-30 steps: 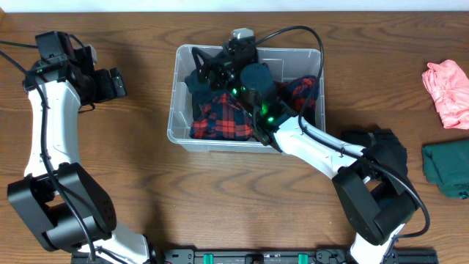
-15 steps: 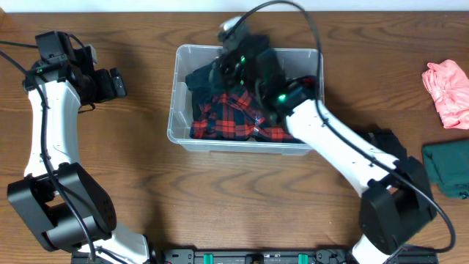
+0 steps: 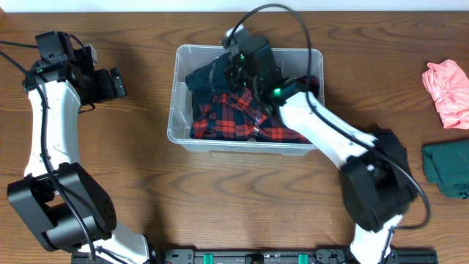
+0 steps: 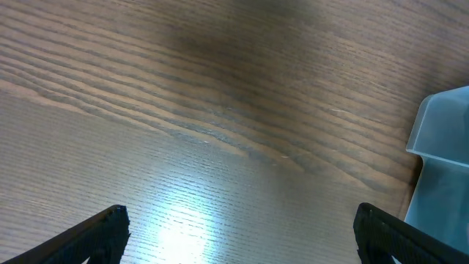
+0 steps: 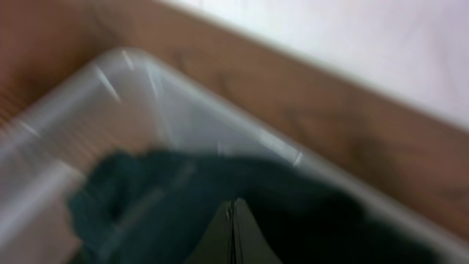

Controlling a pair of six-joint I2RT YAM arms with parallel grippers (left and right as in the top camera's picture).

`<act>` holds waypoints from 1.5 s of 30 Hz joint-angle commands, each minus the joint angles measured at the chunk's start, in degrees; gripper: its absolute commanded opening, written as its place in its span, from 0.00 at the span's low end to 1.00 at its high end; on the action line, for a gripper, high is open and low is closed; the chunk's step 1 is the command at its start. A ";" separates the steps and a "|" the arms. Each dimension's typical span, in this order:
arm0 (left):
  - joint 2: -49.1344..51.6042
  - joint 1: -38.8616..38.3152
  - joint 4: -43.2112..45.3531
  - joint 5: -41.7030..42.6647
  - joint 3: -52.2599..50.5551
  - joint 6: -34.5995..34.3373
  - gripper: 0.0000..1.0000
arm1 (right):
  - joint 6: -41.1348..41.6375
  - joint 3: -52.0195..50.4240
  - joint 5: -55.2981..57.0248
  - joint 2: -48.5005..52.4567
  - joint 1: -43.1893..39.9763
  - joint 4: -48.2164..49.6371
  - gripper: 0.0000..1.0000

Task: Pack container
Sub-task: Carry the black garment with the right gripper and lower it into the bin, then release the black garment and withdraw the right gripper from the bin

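The clear container (image 3: 174,103) stands at the table's back middle, holding a red plaid shirt (image 3: 223,117) and a dark teal garment (image 3: 199,77) in its back left corner. My right gripper (image 3: 222,73) hovers over that corner. In the right wrist view its fingers (image 5: 233,205) are pressed together in front of the dark teal garment (image 5: 146,191), with nothing seen between them, and the container's rim (image 5: 190,95) curves behind. My left gripper (image 3: 117,83) is open over bare wood at the far left, with nothing between its fingers (image 4: 242,220). The container's corner (image 4: 440,147) shows at the right edge of its view.
At the far right lie a pink garment (image 3: 445,92) and a teal-green garment (image 3: 447,169). A black garment (image 3: 388,150) sits partly under the right arm, right of the container. The white wall runs behind the table's back edge.
My right gripper has shut and moved lower over the clothes in the container. The left arm has not moved.
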 commanded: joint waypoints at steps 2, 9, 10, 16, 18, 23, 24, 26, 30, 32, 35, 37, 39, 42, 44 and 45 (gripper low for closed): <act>0.44 0.00 -0.11 0.37 0.09 0.37 0.98 | 0.44 0.68 0.04 6.32 -0.31 -2.23 0.01; 0.44 0.00 -0.11 0.37 0.09 0.37 0.98 | 2.03 0.68 1.11 12.79 -1.60 -6.08 0.01; 0.44 0.00 -0.11 0.37 0.09 0.37 0.98 | 2.12 0.68 1.09 13.20 -1.70 -6.27 0.01; 0.44 0.00 -0.11 0.37 0.09 0.37 0.98 | 2.45 0.70 1.09 10.97 -2.05 -6.49 0.01; 0.44 0.00 -0.11 0.37 0.09 0.37 0.98 | 2.43 0.70 1.09 8.09 -2.05 -6.45 0.01; 0.44 0.00 -0.11 0.37 0.09 0.37 0.98 | 2.40 0.70 1.11 -2.40 -2.23 -6.34 0.30; 0.44 0.00 -0.11 0.37 0.09 0.37 0.98 | 2.40 0.70 1.11 -4.50 -2.29 -6.51 0.46; 0.44 0.00 -0.11 0.37 0.09 0.37 0.98 | 2.38 0.70 1.11 -9.42 -2.49 -7.34 0.93; 0.44 0.00 -0.11 0.37 0.09 0.37 0.98 | 2.38 0.70 1.11 -18.58 -3.02 -9.20 0.99; 0.44 0.00 -0.11 0.37 0.09 0.37 0.98 | 1.36 0.70 1.95 -22.08 -3.56 -11.17 0.99; 0.44 0.00 -0.11 0.37 0.09 0.37 0.98 | -0.09 0.70 4.83 -26.45 -6.54 -15.76 0.99; 0.44 0.00 -0.11 0.37 0.09 0.37 0.98 | 4.26 0.70 8.35 -27.56 -9.77 -19.17 0.99; 0.44 0.00 -0.11 0.37 0.09 0.37 0.98 | 9.62 0.70 9.49 -27.82 -15.19 -23.67 0.99; 0.44 0.00 -0.11 0.37 0.09 0.39 0.98 | 17.62 0.59 9.49 -27.19 -23.34 -29.59 0.96; 0.44 0.00 -0.11 0.37 0.09 0.39 0.98 | 21.51 0.57 9.18 -26.29 -28.94 -32.57 0.95; 0.44 0.00 -0.11 0.37 0.09 0.37 0.98 | 22.58 0.57 8.79 -25.59 -32.04 -33.59 0.95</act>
